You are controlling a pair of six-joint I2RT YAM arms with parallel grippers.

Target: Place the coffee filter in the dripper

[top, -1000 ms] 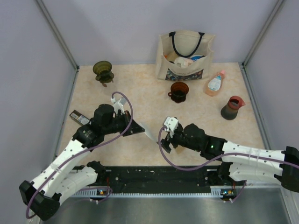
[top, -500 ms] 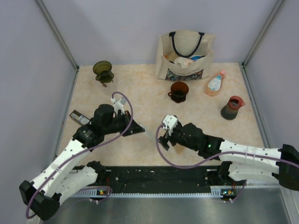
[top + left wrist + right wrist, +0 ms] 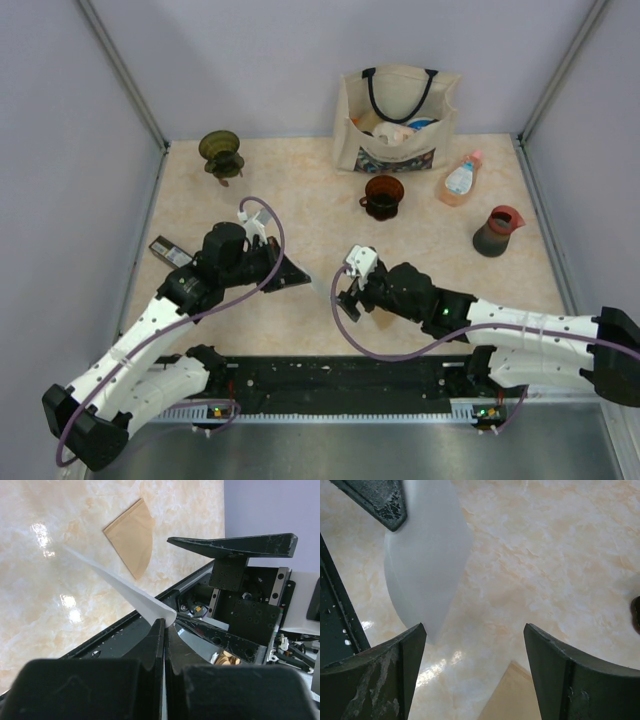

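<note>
Sliding left since before, our right tool (image 3: 474, 630) stands wide near the white filter (image 3: 120, 582), which our left tool (image 3: 165, 622) pinches above the surface (image 3: 50, 605); from overhead we barely make it out.

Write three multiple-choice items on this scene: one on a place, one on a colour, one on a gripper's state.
1. The bag stands: A) at the near edge by the arms' bases B) at the far edge of the table C) on the left wall.
2. The filter pinched by the left gripper is: A) brown B) green C) white.
3. The right gripper is: A) open B) shut on the filter C) shut and empty.

Key: 1 B, the top view shows it at the far end. 2 C, the left wrist view shows white paper in the grip. 3 A, its jaws stand wide apart, gripping nothing.
</note>
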